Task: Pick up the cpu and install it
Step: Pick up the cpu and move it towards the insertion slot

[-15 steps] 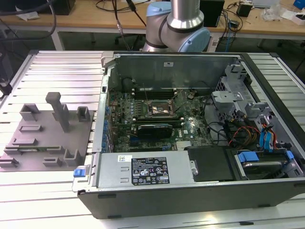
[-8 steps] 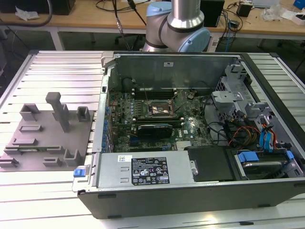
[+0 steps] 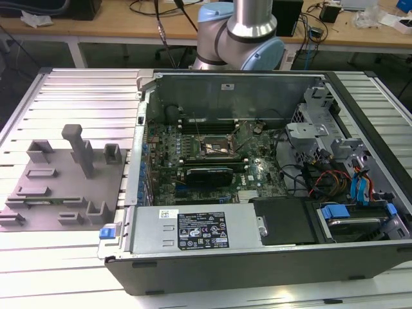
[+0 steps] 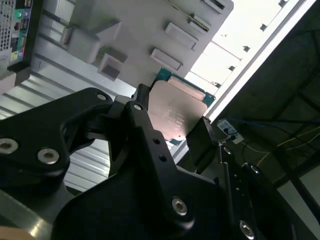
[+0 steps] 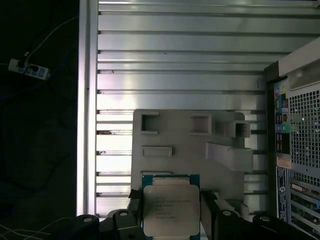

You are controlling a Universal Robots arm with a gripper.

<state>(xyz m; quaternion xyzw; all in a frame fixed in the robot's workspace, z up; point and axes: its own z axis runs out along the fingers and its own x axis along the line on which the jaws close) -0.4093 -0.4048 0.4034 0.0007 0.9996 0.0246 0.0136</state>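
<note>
The cpu, a flat square chip with a silvery top and a green edge, sits between my gripper's two black fingers. In the second wrist view the same cpu is clamped on two opposite sides by the gripper, which is shut on it. It hangs well above the grey plastic fixture plate. The dark square socket lies on the motherboard inside the open computer case.
The fixture plate rests on the ribbed aluminium table at the exterior view's left, with upright posts on it. The case holds cables, drive cages and a power supply. The arm's base stands behind the case.
</note>
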